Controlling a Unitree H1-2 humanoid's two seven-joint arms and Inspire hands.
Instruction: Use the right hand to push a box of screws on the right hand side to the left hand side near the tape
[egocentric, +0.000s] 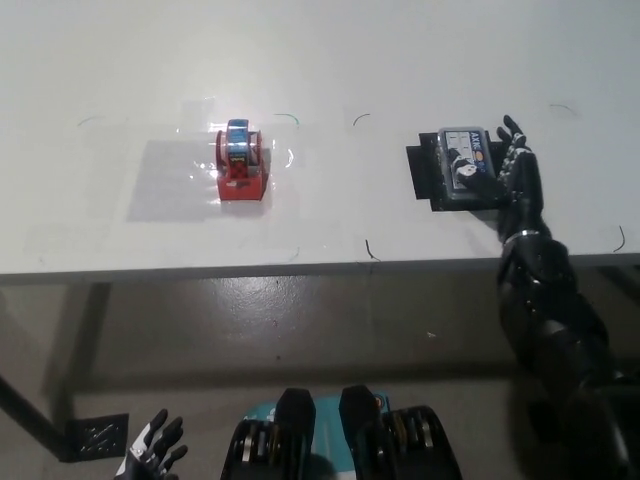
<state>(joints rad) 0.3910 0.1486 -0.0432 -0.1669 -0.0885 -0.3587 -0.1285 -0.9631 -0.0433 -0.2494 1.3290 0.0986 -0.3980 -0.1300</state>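
A flat rectangular box of screws (463, 166) with a pale compartmented lid lies on a black rectangular patch (425, 180) at the right of the smooth white table (330, 70). The black right hand (510, 170) presses against the box's right side, only its thumb over its lid, gripping nothing. Well apart to the left stands a red plastic tape dispenser with a blue roll (240, 163), bare tabletop between them. The table's front edge runs just below. The white left hand (148, 457) hangs low at lower left, fingers apart
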